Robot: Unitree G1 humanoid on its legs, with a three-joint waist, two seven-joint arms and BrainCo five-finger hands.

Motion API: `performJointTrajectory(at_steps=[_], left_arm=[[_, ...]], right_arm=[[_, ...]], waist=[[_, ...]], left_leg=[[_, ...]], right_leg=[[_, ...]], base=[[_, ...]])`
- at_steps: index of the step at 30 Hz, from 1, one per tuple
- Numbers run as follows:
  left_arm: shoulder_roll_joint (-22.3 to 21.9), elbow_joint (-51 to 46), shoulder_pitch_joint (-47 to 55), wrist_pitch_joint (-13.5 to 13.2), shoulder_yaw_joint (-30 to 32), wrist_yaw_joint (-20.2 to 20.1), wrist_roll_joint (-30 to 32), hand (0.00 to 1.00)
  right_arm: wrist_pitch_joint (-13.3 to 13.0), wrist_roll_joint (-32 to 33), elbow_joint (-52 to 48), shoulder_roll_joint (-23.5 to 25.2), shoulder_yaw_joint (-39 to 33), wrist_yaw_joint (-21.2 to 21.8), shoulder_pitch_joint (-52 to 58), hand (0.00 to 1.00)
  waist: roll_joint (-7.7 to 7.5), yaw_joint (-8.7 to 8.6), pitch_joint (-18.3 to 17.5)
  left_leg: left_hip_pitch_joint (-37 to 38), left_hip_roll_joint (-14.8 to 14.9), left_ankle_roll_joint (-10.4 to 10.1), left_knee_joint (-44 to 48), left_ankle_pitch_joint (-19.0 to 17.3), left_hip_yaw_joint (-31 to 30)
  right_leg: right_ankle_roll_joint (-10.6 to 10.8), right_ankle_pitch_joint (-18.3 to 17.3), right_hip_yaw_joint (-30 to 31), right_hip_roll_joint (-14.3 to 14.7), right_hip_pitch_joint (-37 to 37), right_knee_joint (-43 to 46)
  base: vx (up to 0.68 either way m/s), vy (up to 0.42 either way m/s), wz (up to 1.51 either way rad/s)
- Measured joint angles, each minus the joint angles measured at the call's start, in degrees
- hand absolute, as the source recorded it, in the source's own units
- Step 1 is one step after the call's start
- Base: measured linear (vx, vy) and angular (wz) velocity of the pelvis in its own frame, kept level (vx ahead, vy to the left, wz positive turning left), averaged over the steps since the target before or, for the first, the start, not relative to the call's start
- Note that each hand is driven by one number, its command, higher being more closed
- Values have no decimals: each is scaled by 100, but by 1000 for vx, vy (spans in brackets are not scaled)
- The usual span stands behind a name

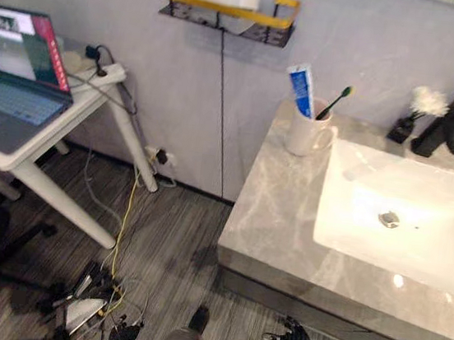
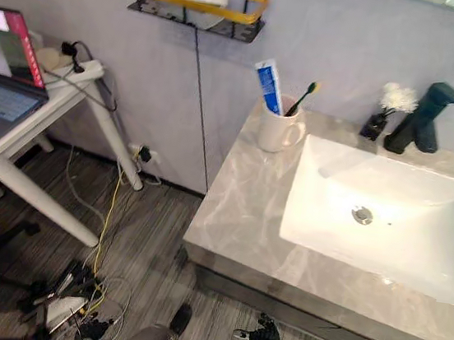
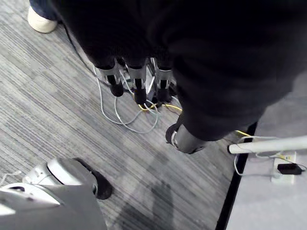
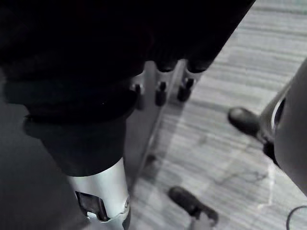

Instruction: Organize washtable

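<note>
A grey marble counter (image 1: 271, 217) carries a white sink basin (image 1: 420, 219), cut off at the right edge. Just left of the basin stands a white ceramic mug (image 1: 306, 134) holding a blue-and-white toothpaste tube (image 1: 301, 90) and a green-headed toothbrush (image 1: 335, 102). Behind the basin stands a black faucet (image 2: 420, 119). The left hand (image 3: 137, 84) hangs over grey floor, fingers relaxed and empty. The right hand (image 4: 161, 91), dim and largely hidden under its cover, also looks slack and empty.

Left hand (image 3: 138, 84) hangs down, fingers straight and relaxed, thumb apart, holding nothing. Right hand (image 4: 161, 91) likewise: fingers loose, thumb out, empty.
</note>
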Motion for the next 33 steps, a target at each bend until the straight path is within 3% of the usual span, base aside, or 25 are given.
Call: performJointTrajectory(at_steps=[1, 2, 4, 5, 6, 8, 9, 10, 11, 12, 13, 15, 18, 19, 20, 21, 24, 25, 26, 27, 28, 29, 30, 31, 33], left_arm=[[1, -52, 10, 1, -4, 36, -1, 0], [64, -213, -1, -25, 8, 54, -1, 0], [42, -208, 90, -31, 19, 68, 0, 0], [-53, -208, 195, -37, 20, 71, 5, 0], [-34, -175, 212, -48, 24, 67, 5, 0], [57, -105, 204, -110, -3, 55, 7, 0], [193, -25, 154, -134, 13, 45, 5, 0], [131, 74, 186, -106, 11, 56, 9, 0], [112, 231, 249, -89, 16, 66, 16, 0], [161, 332, 198, -89, -3, 48, 53, 0], [301, 343, 159, -96, -96, 55, 67, 0], [413, 383, 169, -104, -262, 54, 84, 0], [571, 467, 143, -116, -476, 50, 113, 0], [570, 591, 115, -126, -479, 53, 117, 0], [565, 599, 121, -123, -479, 61, 119, 0], [554, 624, 116, -113, -481, 67, 123, 0], [550, 622, 123, -116, -455, 73, 123, 0], [540, 625, 113, -114, -380, 67, 124, 0], [485, 652, 84, -94, -174, 63, 130, 0], [362, 726, 117, -83, -79, 52, 136, 0], [219, 763, 214, -101, 39, 43, 148, 0], [285, 770, 227, -120, 107, 54, 155, 0], [427, 788, 206, -114, 107, 61, 159, 0], [460, 814, 190, -110, 104, 59, 161, 0], [412, 857, 122, -92, 2, 59, 167, 0]], right_arm=[[-2, -50, -7, 5, 38, -1, 9, 0], [-14, -103, -15, 95, 119, -1, 23, 0], [-10, -110, -71, 39, 119, -1, 12, 0], [-15, -109, -220, -26, 92, -9, 44, 0], [-22, -106, -269, -11, -115, -16, 12, 0], [-55, -95, -286, 82, -282, -2, 13, 0], [-105, -89, -212, 173, -476, 1, -11, 0], [-126, -84, -214, 153, -517, -2, 10, 0], [-143, -49, -271, 112, -671, -25, 63, 0], [-130, -45, -261, 124, -803, -37, 94, 0], [-119, -46, -257, 200, -862, -76, 178, 0], [-109, -48, -259, 293, -841, -96, 248, 0], [-88, -63, -316, 295, -642, -100, 264, 0], [-64, -100, -357, 252, -495, -77, 232, 0], [-67, -107, -461, 224, -474, -80, 263, 0], [-84, -107, -510, 179, -457, -80, 350, 0], [-102, -107, -445, 175, -461, -71, 385, 0], [-138, -106, -356, 162, -476, -57, 391, 0], [-167, -100, -287, 127, -584, 7, 375, 0], [-175, -101, -144, 16, -660, 17, 336, 0], [-147, -102, -40, -103, -750, 21, 319, 0], [-152, -104, 112, -115, -729, 25, 347, 0], [-128, -100, 379, -136, -712, 32, 274, 0], [-110, -104, 465, -169, -660, 50, 205, 0], [-128, -102, 400, -249, -580, 34, 168, 0]], waist=[[-34, -5, 3], [-295, 21, 72], [-237, 19, 61], [-97, 4, 69], [-56, -14, 64], [-191, -37, 14], [-350, -12, 61], [-231, -34, 17], [-129, -132, -41], [-84, -204, -59], [-283, -280, -2], [-303, -279, 24], [-411, -286, -7], [-339, -312, 1], [-323, -323, 13], [-306, -348, 16], [-340, -311, 2], [-428, -315, -31], [-368, -303, -23], [-156, -247, -118], [-30, -205, -226], [-167, -289, -215], [-522, -261, -270], [-581, -211, -278], [-416, -121, -345]], left_leg=[[-35, 28, 113, -38, -87, 178], [-293, 21, 168, 580, -224, 689], [-452, 117, 100, 1605, -372, 772], [-454, 274, -109, 1959, -654, 837], [-415, 196, -134, 2004, -701, 854], [-254, 75, -244, 1529, -665, 611], [-269, 45, -180, 2283, -1262, 406], [-289, 192, -236, 2676, -1502, 367], [-150, 401, -525, 2580, -1848, 348], [-68, 324, -318, 2465, -1989, 400], [-76, 149, -296, 2458, -1916, 508], [-115, 85, -271, 2572, -1921, 681], [-120, 75, 86, 2515, -1948, 1200], [-76, 213, 335, 2320, -1738, 1554], [-25, 212, 353, 2226, -1664, 1625], [90, 218, 392, 2071, -1507, 1757], [174, 212, 327, 1986, -1350, 1945], [155, 188, 296, 2030, -1321, 2007], [113, 143, 201, 1969, -1332, 1939], [147, 176, 201, 1599, -1299, 1725], [175, 270, 275, 1159, -931, 1809], [175, 110, 372, 917, -603, 2020], [83, -39, 354, 864, -494, 2290], [-11, -36, 323, 877, -474, 2411], [-219, 21, 299, 673, -246, 2578]], right_leg=[[-14, 8, -89, -44, -40, 24], [-21, 82, -277, -363, -122, 8], [-15, 85, -296, -490, -154, 197], [-6, 90, -310, -524, -173, 382], [-50, 123, -298, -503, -202, 410], [-238, 257, -189, -461, -219, 75], [115, 487, -118, -644, -248, 25], [114, 538, -49, -592, -261, 79], [100, 587, -33, -535, -351, 193], [119, 631, 1, -602, -433, 255], [43, 755, 140, -744, -527, 268], [-177, 936, 325, -824, -662, 306], [-414, 1597, 597, -919, -1050, 314], [-558, 1251, 472, -968, -1326, 1099], [-597, 915, 417, -1038, -1447, 1736], [-602, 287, 479, -1147, -1535, 3174], [-651, 39, 564, -1234, -1351, 4607], [-577, 40, 509, -1305, -1215, 4571], [-499, 33, 207, -1121, -1205, 4202], [-479, -48, 251, -721, -963, 3403], [-654, -315, 17, -655, -800, 3411], [-572, -626, -190, -931, -510, 3849], [-164, -655, -91, -991, -233, 3200], [84, -800, -20, -835, -225, 2737], [128, -765, 130, -296, -44, 1165]], base=[[-122, 99, 85], [-49, 106, 51], [20, 134, 18], [-2, 185, -11], [-38, 207, -13], [-127, 131, -9], [-78, 148, -29], [-56, 223, -44], [-96, 264, -28], [-177, 320, -20], [-186, 261, -20], [-200, 193, -44], [-270, 186, -87], [-270, 88, -70], [-299, 73, -69], [-183, 33, -38], [-174, -63, -36], [-152, -45, -45], [-148, 3, -70], [-151, 31, -92], [-136, 5, -74], [-116, -92, -69], [-74, -121, -63], [-106, -153, -108], [-157, -83, -115]])
